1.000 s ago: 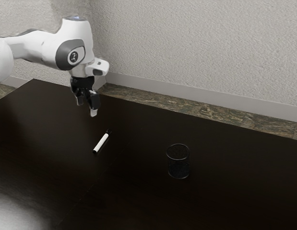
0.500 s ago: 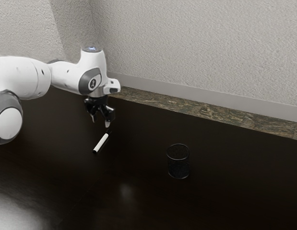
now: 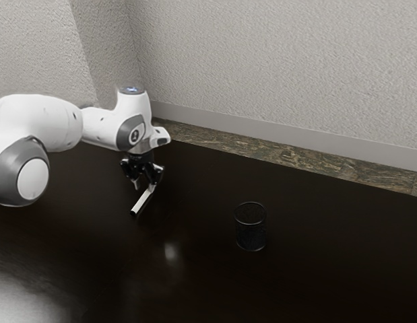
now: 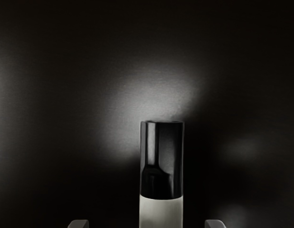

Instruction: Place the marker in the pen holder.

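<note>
Dropping closer to the table (image 3: 316, 276) than a moment ago, the black gripper (image 3: 144, 186) straddles the capped end of the marker (image 3: 142, 200), fingers spread wide, holding nothing. The marker lies on the tabletop, well apart from the upright pen holder (image 3: 251, 235); a grasp looks next, delivery later.

The end effector (image 3: 144, 186) points down, fingers (image 4: 79, 224) apart.
</note>
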`<state>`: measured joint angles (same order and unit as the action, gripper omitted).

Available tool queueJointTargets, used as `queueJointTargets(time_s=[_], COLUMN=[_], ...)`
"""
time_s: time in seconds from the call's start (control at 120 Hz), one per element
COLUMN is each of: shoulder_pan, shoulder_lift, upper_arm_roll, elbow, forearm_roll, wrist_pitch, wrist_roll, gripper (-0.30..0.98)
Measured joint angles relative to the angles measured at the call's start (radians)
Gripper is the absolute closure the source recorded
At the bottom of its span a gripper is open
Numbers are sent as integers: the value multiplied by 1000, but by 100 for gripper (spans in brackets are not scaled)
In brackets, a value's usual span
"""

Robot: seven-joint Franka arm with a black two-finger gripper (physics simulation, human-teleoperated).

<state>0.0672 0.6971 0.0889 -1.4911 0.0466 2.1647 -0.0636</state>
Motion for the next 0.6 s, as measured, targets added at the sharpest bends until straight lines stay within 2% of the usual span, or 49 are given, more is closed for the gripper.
queueJointTargets(time_s=[0.383,0.6], shoulder_pan=[0,-1], shoulder_lift=[31,35], upper_arm_roll=[0,0], elbow=[13,19], forearm_roll=[0,0], wrist_pitch=[23,33], wrist_roll=[-66,-88], gripper=[43,51])
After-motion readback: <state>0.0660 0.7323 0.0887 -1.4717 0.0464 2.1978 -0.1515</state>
